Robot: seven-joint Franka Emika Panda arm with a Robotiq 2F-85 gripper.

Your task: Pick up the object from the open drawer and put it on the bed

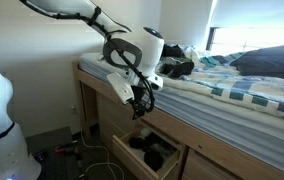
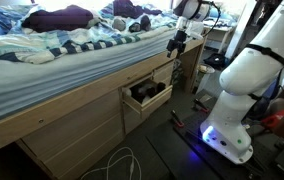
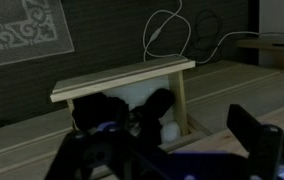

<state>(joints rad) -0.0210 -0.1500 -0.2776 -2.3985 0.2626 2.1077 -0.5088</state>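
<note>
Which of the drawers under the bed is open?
The drawer below the open gripper: it is pulled out of the bed frame with dark items inside, while the other fronts sit flush.

I found no legible text, label, brand, number or sign in any view. The patterned rug (image 3: 22, 35) in the wrist view carried ornamental scrollwork only, no lettering. Any marking on the robot's white casing (image 2: 244, 70) was too small and blurred for me to read.
</note>
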